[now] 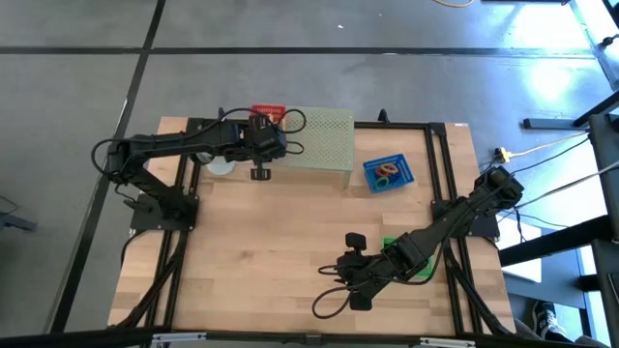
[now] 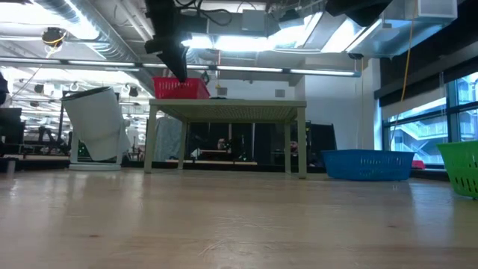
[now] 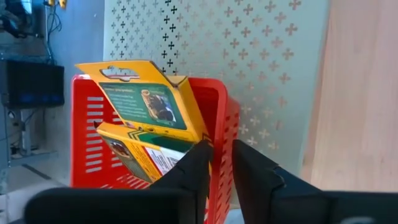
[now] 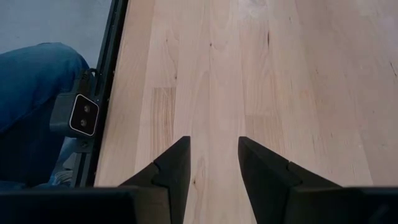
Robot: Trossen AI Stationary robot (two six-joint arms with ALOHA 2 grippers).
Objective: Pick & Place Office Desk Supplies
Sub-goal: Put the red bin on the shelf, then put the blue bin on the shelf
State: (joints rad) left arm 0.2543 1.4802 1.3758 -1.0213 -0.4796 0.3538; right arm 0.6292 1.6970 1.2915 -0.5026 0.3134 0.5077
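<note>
Left wrist view: left gripper (image 3: 217, 163) above red slotted plastic basket (image 3: 214, 118), fingers slightly parted, yellow printed packets (image 3: 146, 106) inside; right gripper (image 4: 211, 163) spread, empty, near edge.

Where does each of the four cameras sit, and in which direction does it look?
High view: above the table, looking straight down; shows both arms, the perforated stand and the blue basket.
Low view: at table-top height, looking level across; an arm hangs from above by the red basket.
Left wrist view: on the left arm, looking past the left gripper at the red basket holding yellow packets.
Right wrist view: on the right arm, looking past the open right gripper at bare wood.
Shared: high, low and left wrist views show stand and red basket.
</note>
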